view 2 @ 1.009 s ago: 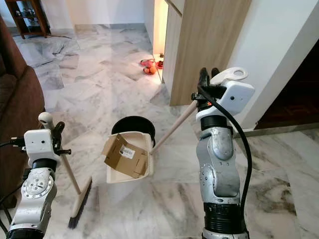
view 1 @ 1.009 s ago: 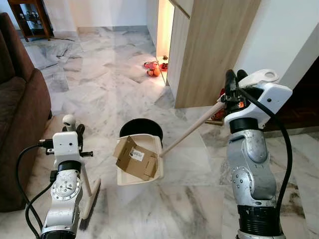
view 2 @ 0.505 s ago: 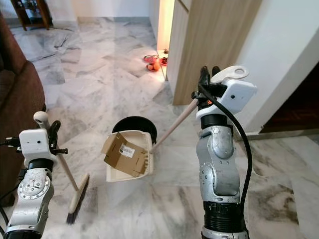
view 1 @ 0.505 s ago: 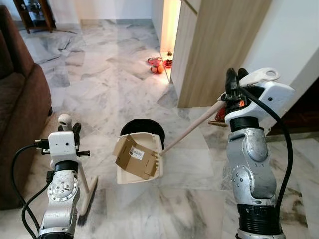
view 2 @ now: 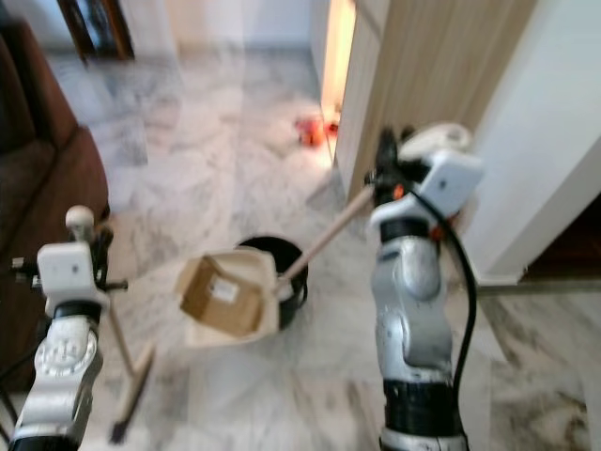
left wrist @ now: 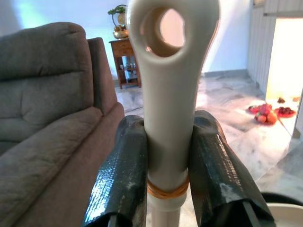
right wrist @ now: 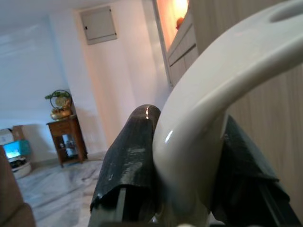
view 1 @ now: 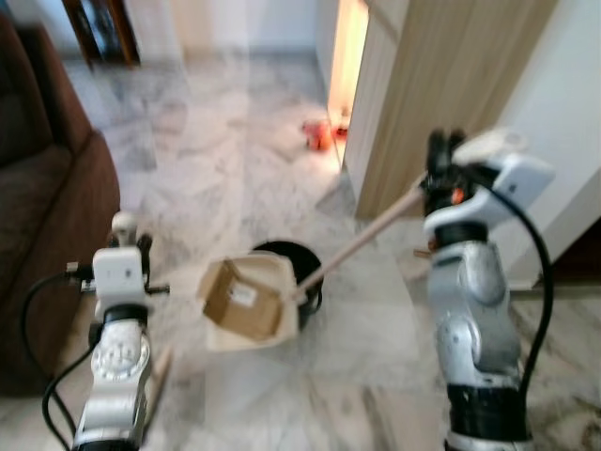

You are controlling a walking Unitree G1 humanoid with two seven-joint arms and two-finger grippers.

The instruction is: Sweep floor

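The head views were blurred. The left gripper (left wrist: 168, 165) was seen low on the robot's left, its fingers (left wrist: 120, 175) pinching the cream top of the broom (left wrist: 170, 85) just below the hanging hole; an orange band ringed the handle between the fingers. The broom's stick ran down from the gripper to the head (view 2: 130, 393), which rested on the marble floor (view 1: 235, 188) beside the left arm.

The right gripper (right wrist: 182, 165) was held high on the robot's right, its fingers (right wrist: 128, 156) clamped on the curved cream grip of the dustpan (view 1: 246, 303). The dustpan's long handle (view 1: 362, 242) sloped down and to the left from that gripper to the pan, which was held tilted over the near rim of a black bin (view 1: 302, 272). A cardboard box (view 1: 233, 299) lay in the pan; a white label was seen on it, but the writing could not be read.

A brown sofa (view 1: 42, 225) was seen on the left, and a wooden cabinet (view 1: 441, 94) stood beyond the right arm, against a white wall. Red and orange items (view 1: 319, 136) lay on the floor by a lit opening, too small to be told apart. A small wooden table (left wrist: 127, 61) with a plant on it was seen past the sofa.
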